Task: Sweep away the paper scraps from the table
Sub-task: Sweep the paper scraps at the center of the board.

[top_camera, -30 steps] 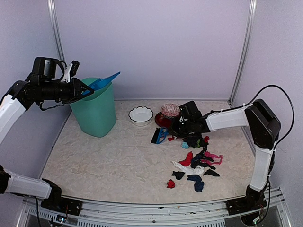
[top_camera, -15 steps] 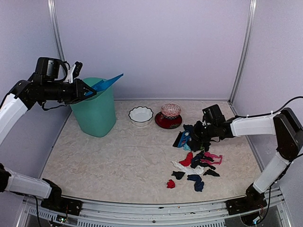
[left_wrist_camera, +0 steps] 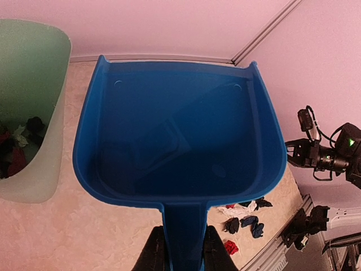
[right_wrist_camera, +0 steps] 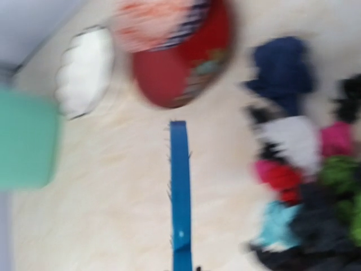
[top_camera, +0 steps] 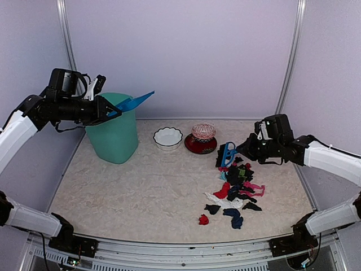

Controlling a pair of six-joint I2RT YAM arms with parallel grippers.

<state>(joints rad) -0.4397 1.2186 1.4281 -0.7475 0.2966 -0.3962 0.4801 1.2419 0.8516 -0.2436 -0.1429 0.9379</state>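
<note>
The paper scraps (top_camera: 237,189) lie in a loose pile at the right middle of the table (top_camera: 135,192), black, pink, red, white and blue; they also show blurred in the right wrist view (right_wrist_camera: 304,180) and small in the left wrist view (left_wrist_camera: 242,217). My left gripper (top_camera: 107,110) is shut on the handle of the blue dustpan (left_wrist_camera: 177,141), held up in front of the green bin (top_camera: 115,132). My right gripper (top_camera: 243,149) is shut on the blue hand brush (top_camera: 227,154), lifted at the pile's far left edge; the brush also shows in the right wrist view (right_wrist_camera: 180,192).
The green bin holds some scraps (left_wrist_camera: 14,149). A white bowl (top_camera: 168,137) and a red dish with a pink netted ball (top_camera: 202,138) stand at the back middle. Walls close the back and both sides. A metal rail (top_camera: 180,251) runs along the front.
My right arm has swung right and drawn back with the brush, from left of the pile to its far edge. The dustpan has shifted slightly right in front of the bin.
</note>
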